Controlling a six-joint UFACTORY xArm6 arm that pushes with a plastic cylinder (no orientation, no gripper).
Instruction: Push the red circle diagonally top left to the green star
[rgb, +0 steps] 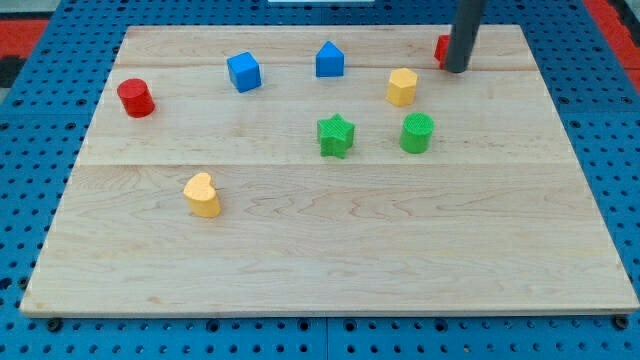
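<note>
The red circle (135, 98) is a short red cylinder near the board's left edge, toward the view's top. The green star (336, 136) sits near the board's middle, well to the right of and slightly below the red circle. My tip (457, 70) is at the end of the dark rod near the view's top right. It is far from the red circle and up and right of the green star. It stands against a second red block (442, 48), which the rod partly hides.
A blue cube (243, 72) and a blue house-shaped block (329, 60) lie near the top. A yellow hexagon (402, 87) and a green cylinder (417, 133) are right of the star. A yellow heart (202, 195) lies lower left. The wooden board (330, 270) rests on a blue pegboard.
</note>
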